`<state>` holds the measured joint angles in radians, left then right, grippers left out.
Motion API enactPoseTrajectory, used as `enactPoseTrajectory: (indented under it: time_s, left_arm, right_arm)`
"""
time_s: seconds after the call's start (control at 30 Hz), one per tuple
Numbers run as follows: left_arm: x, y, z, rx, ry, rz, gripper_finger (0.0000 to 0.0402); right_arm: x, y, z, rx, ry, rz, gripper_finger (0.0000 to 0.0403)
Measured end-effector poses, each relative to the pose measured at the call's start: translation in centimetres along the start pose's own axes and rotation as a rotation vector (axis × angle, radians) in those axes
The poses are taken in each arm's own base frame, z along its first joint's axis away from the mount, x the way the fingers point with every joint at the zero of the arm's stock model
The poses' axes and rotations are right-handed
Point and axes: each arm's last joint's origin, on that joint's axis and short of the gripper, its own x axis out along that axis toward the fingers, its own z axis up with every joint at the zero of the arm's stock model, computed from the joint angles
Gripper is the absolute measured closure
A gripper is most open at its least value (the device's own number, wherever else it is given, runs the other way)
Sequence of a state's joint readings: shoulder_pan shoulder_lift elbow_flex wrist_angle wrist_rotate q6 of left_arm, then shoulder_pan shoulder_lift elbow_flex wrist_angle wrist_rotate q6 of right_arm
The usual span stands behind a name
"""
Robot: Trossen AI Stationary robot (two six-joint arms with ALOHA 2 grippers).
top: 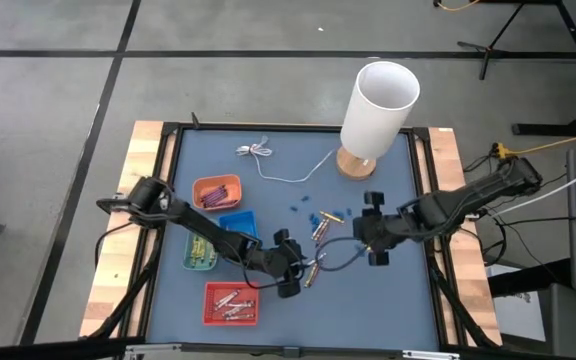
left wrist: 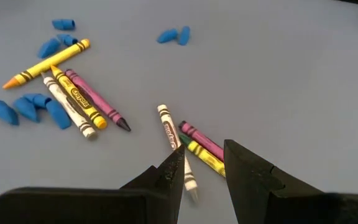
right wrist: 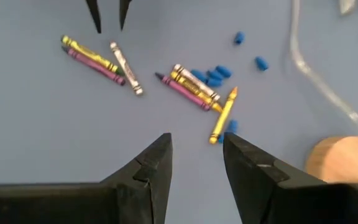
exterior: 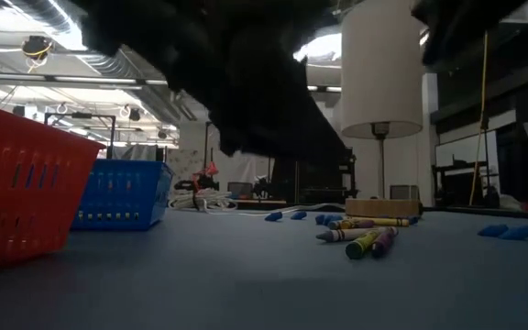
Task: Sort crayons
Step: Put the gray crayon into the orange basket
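The left arm's dark, wedge-fingered pincer point(left wrist: 204, 171) hangs open and empty, low over a trio of thin paper-wrapped wax crayons point(left wrist: 191, 146): a whitish one, a yellow one and a purple-pink one, lying flat and close together. In the high view this pincer point(top: 290, 268) sits at lower centre of the matte blue tabletop point(top: 398, 310).

The right pincer point(right wrist: 194, 158) is also open, holding nothing, right of centre in the high view point(top: 373, 232). A second cluster of crayons point(right wrist: 197, 93) lies just beyond it, long axes slanting diagonally, among small rounded blue bits point(right wrist: 215, 74).

Orange point(top: 217, 190), blue point(top: 238, 222), green point(top: 200, 252) and red plastic trays point(top: 230, 303) stand at left.
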<state>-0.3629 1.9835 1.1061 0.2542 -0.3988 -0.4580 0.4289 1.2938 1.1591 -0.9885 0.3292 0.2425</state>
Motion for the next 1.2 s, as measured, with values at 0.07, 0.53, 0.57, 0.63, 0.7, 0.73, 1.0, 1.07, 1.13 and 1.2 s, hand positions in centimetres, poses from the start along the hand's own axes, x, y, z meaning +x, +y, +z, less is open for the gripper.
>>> enactPoseTrajectory:
  time_s: [0.07,0.53,0.57,0.63,0.7,0.73,1.0,1.07,1.13,1.2]
  left_arm:
    - [0.6,0.2,-0.4,-0.002,0.002,0.007,0.0305]
    - [2.7,0.9,-2.5,-0.002,0.053,-0.017,0.0305]
    - [2.7,0.8,-2.5,-0.002,0.051,-0.022,0.0305]
    - [2.6,0.6,-2.5,-0.002,0.044,-0.024,0.0305]
    - [2.6,0.6,-2.5,0.001,0.046,-0.019,0.0305]
    - [2.6,0.6,-2.6,0.003,0.050,-0.017,0.0305]
    - [3.5,0.7,-4.0,0.042,0.081,-0.023,0.0305]
    - [3.7,0.7,-4.3,0.049,0.084,-0.011,0.0305]
    - [3.7,0.7,-4.4,0.052,0.087,-0.002,0.0305]
    - [3.7,0.7,-4.4,0.056,0.089,0.003,0.0305]
  right_arm:
    - [1.2,0.5,-0.7,0.005,0.010,0.005,0.0260]
    - [6.7,1.7,-3.8,0.037,-0.066,0.030,0.0260]
    - [6.8,1.7,-3.9,0.036,-0.063,0.029,0.0260]
    - [6.9,1.7,-3.9,0.038,-0.068,0.030,0.0260]
    - [6.9,1.7,-3.9,0.039,-0.070,0.030,0.0260]
    - [6.9,1.7,-3.9,0.039,-0.071,0.030,0.0260]
    - [6.9,1.8,-3.8,0.041,-0.078,0.032,0.0260]
    - [6.9,1.8,-3.8,0.044,-0.084,0.034,0.0260]
    - [6.9,1.8,-3.7,0.045,-0.088,0.035,0.0260]
    - [6.9,1.8,-3.6,0.051,-0.104,0.040,0.0260]
